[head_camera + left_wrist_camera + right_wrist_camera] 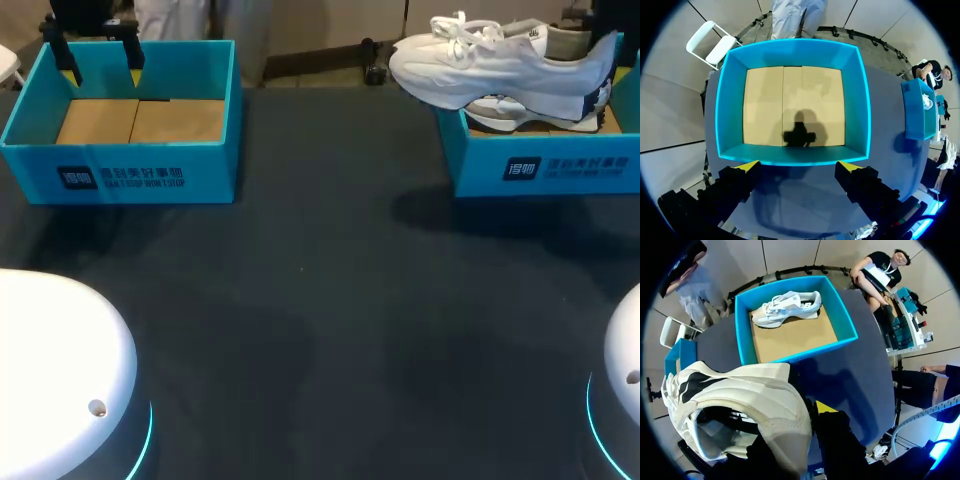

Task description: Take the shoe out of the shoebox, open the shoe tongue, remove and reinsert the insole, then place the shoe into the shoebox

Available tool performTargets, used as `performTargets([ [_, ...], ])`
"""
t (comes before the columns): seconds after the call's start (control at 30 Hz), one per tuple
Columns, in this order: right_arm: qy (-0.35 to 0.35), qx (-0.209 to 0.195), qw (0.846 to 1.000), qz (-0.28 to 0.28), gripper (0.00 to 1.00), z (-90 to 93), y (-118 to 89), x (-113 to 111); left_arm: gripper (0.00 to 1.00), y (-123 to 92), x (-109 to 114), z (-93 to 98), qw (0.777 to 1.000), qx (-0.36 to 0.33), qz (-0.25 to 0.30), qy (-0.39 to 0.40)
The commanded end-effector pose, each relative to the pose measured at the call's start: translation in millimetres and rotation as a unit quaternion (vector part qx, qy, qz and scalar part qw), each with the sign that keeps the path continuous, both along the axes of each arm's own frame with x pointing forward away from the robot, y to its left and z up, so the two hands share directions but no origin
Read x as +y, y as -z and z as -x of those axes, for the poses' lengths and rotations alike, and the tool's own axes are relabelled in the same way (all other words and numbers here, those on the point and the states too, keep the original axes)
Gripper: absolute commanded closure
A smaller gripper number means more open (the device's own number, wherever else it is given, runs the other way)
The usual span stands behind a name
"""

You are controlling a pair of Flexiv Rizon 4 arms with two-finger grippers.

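Holding the shoe raised above the far-right box with the right gripper clamped on its heel end, leaving its laced top free for access, and parking the left gripper, jaws apart, over the empty far-left box, clear of the lift.

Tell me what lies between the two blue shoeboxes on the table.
Nothing: in the head view only bare dark table separates the left shoebox from the right shoebox.

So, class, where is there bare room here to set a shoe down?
Free: the table between the left shoebox and right shoebox, and the left shoebox's floor. Crowded: the right shoebox, with a held shoe over it.
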State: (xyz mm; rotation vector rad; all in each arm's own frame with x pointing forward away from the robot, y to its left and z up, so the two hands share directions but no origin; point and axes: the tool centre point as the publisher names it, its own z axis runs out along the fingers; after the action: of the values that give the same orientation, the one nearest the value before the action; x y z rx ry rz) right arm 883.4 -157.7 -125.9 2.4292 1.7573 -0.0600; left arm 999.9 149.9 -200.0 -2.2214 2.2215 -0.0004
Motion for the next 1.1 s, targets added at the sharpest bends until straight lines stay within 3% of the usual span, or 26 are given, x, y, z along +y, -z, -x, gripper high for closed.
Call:
performTargets([
  [0.03,-0.001,-0.009,1.0,0.0,1.0,2.8,-0.7,-0.6,0.0,0.0,0.1,-0.1,1.0,0.0,0.0,0.0],
  [0.17,-0.001,-0.009,1.0,0.0,1.0,2.8,-0.7,-0.6,0.0,0.0,0.1,-0.1,1.0,0.0,0.0,0.0],
  [0.37,-0.01,-0.01,1.0,-0.006,1.0,46.2,11.5,18.6,0.0,0.0,0.1,-0.1,1.0,0.0,0.0,0.0],
  [0.53,-0.001,0.007,1.0,-0.009,1.0,89.3,35.4,41.0,0.0,0.0,0.1,-0.1,1.0,0.0,0.0,0.0],
  [0.63,-0.003,0.024,1.0,-0.013,1.0,108.7,56.4,60.9,0.0,0.0,0.1,-0.1,1.0,0.0,0.0,0.0],
  [0.93,-0.025,0.018,0.999,-0.035,1.0,158.1,104.2,129.3,0.0,0.0,0.1,-0.1,1.0,0.0,0.0,0.0],
  [1.1,-0.025,0.018,0.999,-0.035,1.0,158.1,104.2,129.3,0.0,0.0,0.1,-0.1,1.0,0.0,0.0,0.0],
])
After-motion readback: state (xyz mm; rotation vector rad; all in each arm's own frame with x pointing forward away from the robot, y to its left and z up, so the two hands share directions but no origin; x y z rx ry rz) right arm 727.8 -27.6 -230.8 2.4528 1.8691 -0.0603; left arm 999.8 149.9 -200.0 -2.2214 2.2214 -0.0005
